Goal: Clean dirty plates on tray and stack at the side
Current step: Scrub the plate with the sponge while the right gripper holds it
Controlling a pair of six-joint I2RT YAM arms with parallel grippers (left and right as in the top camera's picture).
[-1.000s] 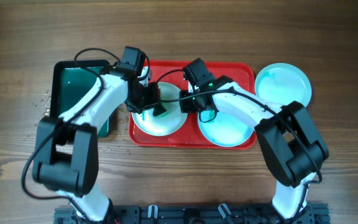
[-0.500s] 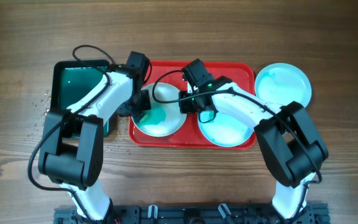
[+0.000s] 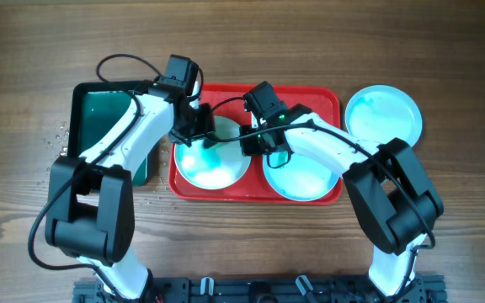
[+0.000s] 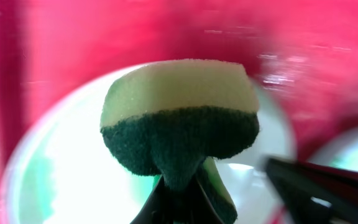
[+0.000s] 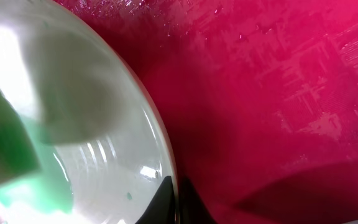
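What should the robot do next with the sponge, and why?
Probably wipe the sponge across the plate where the green smear is. The left gripper holds the sponge right over that plate, and the right gripper seems to pinch the rim, which should steady it.

Blur smeared the red tray (image 4: 104, 37) and white plate (image 4: 55, 174) in the left wrist view, and its bottom edge cut off the left gripper's (image 4: 180, 193) jaws below the sponge (image 4: 179, 118). The right wrist view showed only the right gripper's (image 5: 174, 200) dark tips at that plate's rim, so their grip couldn't be judged. Overhead, the right arm (image 3: 322, 145) hid the far-left part of the turquoise plate (image 3: 306, 181) on the tray.
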